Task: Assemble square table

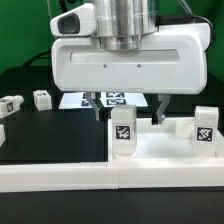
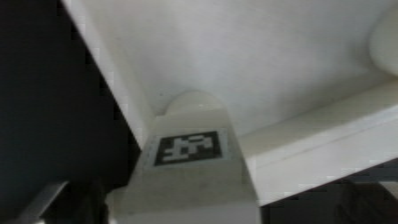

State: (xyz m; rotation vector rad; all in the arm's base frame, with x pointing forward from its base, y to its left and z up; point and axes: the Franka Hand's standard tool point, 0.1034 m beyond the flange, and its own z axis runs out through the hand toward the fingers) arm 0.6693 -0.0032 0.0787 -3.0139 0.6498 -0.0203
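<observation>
Two tagged legs stand upright on the square tabletop [image 1: 165, 147]: a near leg [image 1: 123, 132] just below the gripper [image 1: 127, 104], and a right leg [image 1: 205, 126] by the exterior view's right edge. One loose leg [image 1: 40, 98] and a second loose leg [image 1: 10, 104] sit far left across open black worktop [image 1: 55, 135]. The fingers [image 1: 160, 102] are spread wide and hold nothing. The tabletop lies along the front wall piece [image 1: 60, 178].

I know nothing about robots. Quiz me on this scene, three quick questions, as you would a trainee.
1. True or false: the gripper is shut.
2. The marker board is: A propped upright; B lying flat, beyond the gripper; C hanging from the arm.
3. Fill in: the leg nearest the gripper bears a black-and-____ tag.
Key: 1 false; 2 B; 3 white.
</observation>
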